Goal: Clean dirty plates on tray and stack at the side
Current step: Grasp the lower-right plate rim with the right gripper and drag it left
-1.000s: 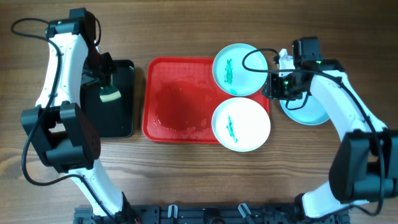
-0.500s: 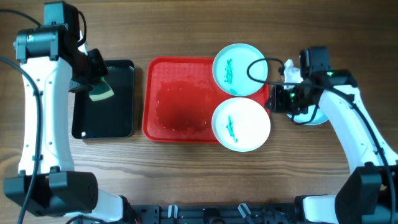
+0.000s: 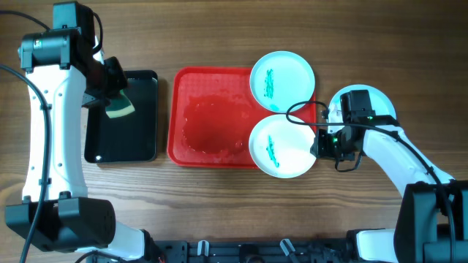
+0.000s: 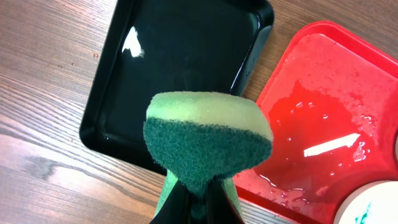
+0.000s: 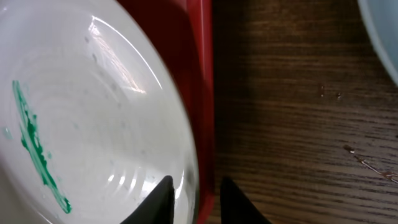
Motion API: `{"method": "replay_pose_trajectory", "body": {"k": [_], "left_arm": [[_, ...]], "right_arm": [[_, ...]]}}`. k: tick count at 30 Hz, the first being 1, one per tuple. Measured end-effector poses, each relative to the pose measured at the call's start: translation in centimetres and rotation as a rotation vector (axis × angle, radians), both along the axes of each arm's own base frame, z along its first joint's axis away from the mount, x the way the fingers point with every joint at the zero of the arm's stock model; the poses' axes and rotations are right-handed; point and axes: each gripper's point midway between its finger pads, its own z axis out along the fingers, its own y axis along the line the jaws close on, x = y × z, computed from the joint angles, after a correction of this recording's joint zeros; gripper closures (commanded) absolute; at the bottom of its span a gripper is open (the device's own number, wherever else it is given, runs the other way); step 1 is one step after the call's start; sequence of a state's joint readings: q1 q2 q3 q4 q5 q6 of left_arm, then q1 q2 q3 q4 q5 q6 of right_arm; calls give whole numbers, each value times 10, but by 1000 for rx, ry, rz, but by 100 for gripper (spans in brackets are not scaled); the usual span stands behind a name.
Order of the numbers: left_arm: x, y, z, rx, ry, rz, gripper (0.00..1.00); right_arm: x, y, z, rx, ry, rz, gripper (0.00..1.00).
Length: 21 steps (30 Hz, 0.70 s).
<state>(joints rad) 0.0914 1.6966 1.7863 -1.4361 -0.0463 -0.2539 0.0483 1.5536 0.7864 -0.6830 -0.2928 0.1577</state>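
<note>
The red tray (image 3: 208, 117) lies mid-table, its floor wet. Two plates with teal smears rest on its right end, one at the back (image 3: 283, 80) and one at the front (image 3: 283, 146). A third, pale-blue plate (image 3: 374, 102) lies on the table to the right, partly under my right arm. My right gripper (image 3: 320, 143) is open, its fingers (image 5: 196, 198) on either side of the front plate's (image 5: 93, 118) right rim and the tray's edge (image 5: 203, 74). My left gripper (image 3: 110, 91) is shut on a green sponge (image 4: 208, 140) and holds it above the black tray (image 4: 180, 68).
The black tray (image 3: 124, 139) sits left of the red tray (image 4: 336, 118) with a narrow strip of table between them. Bare wood lies right of the red tray (image 5: 298, 124). A corner of the third plate (image 5: 387, 31) shows in the right wrist view.
My right gripper moved from over the third plate toward the front, down to the front plate's right rim. My left gripper lifted the sponge off the black tray, then held still.
</note>
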Motion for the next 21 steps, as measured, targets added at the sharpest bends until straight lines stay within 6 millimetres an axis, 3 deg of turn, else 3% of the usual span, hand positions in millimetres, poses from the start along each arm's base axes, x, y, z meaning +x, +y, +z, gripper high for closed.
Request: {"method": "replay_pose_trajectory", "body": {"k": [3,11,15,17,21], "left_arm": [[0,0,0,0,0,0,96],[0,0,0,0,0,0,96],[0,0,0,0,0,0,96],[1,0,0,0,-3,0,96],[2,0,0,-1,-10,2,96]], "right_arm": [[2,-2,-1,-9,-10,-6,95],[-4,-2,1,-10,22,-6,96],[-2,1,16,-1,49,-3,96],[7,10,27,33,23,10,96],[38,68,53,95,-100,36,96]]}}
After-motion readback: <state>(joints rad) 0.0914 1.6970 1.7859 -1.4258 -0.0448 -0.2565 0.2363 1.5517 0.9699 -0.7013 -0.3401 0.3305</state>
